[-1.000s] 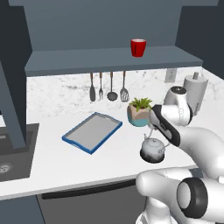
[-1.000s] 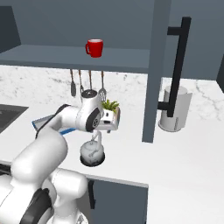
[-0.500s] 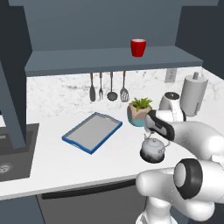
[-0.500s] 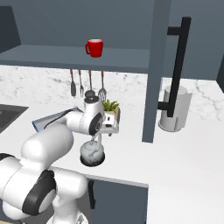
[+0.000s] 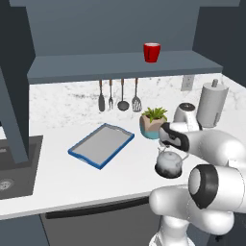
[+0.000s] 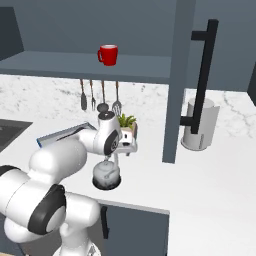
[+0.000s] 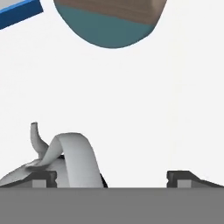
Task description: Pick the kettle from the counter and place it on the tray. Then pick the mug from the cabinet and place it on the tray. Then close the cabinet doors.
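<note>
The grey-silver kettle (image 5: 169, 164) stands on the white counter (image 5: 120, 175) near its front edge, right of the blue-rimmed tray (image 5: 101, 145). My gripper (image 5: 166, 146) hangs open just above it, pointing down. In the hand view the kettle (image 7: 65, 162) lies at the lower left with its arched handle beside the left fingertip (image 7: 43, 177), off centre between the tips of the gripper (image 7: 113, 177). The right base view shows the gripper (image 6: 114, 157) over the kettle (image 6: 106, 174). The red mug (image 5: 152, 52) stands on the shelf of the cabinet (image 5: 120, 65). One cabinet door (image 6: 180, 80) is swung open.
A teal-and-tan plant pot (image 5: 153, 124) stands right behind the kettle. A tall grey cylinder (image 5: 211, 103) is at the back right. Utensils (image 5: 119, 96) hang on the wall. The dark sink (image 5: 14, 166) lies at the left, behind the other open door (image 5: 12, 120).
The arm has folded in and its elbow has come nearer the cameras. The hand has settled slightly lower over the kettle. The kettle has been nudged slightly to the right; tray and mug have not moved.
</note>
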### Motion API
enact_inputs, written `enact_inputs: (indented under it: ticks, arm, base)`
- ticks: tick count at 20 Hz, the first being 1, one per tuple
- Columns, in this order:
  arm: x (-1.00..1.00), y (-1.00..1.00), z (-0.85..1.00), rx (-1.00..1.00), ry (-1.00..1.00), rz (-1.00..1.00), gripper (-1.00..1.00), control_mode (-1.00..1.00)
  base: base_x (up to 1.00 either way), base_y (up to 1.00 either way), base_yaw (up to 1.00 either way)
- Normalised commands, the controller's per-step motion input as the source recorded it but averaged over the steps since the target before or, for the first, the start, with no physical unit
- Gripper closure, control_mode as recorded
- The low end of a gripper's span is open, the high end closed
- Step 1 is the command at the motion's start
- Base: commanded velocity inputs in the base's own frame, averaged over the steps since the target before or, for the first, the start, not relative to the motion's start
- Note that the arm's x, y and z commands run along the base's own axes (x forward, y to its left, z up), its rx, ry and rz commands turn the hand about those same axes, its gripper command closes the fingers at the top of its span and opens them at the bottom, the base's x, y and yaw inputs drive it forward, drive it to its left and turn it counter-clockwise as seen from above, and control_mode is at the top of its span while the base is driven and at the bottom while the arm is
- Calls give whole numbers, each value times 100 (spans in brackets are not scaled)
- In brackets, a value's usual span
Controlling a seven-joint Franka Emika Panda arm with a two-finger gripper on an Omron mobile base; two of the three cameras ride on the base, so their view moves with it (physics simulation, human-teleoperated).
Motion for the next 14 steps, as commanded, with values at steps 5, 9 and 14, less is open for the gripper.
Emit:
enact_inputs:
  ticks: [5, 9, 14]
  arm:
    - [-1, 2, -29, -7, 0, 3, 100, -100]
    - [-19, 4, -30, 1, 0, 1, 100, -100]
    - [-27, 13, -31, 9, 1, 0, 100, -100]
  base:
    - [0, 0, 0]
    - [0, 0, 0]
    - [0, 0, 0]
